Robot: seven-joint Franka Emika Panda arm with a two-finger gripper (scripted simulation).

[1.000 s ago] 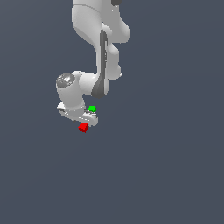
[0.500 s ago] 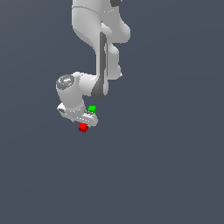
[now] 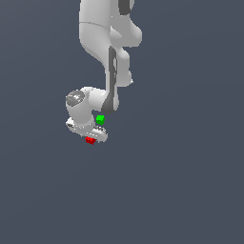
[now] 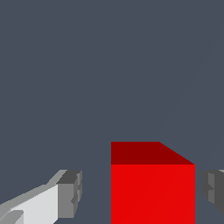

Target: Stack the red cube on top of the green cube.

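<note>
The arm [image 3: 110,57] hung low over the grey floor [image 3: 190,181]. Its gripper [image 4: 140,192] stood wide open, holding nothing, with the red cube [image 4: 153,192] between the fingers [image 4: 70,192], gaps either side. The green cube [image 3: 100,119] sat just beside the wrist.

The arm [image 3: 102,45] is rendered in glossy white, built of rounded, bulbous segments with dark grey seams and inlays at the joints. A grey disc cap is seen on the wrist housing. The hand [image 4: 135,192] is white, with blocky dark grey fingertips [image 4: 70,194].
</note>
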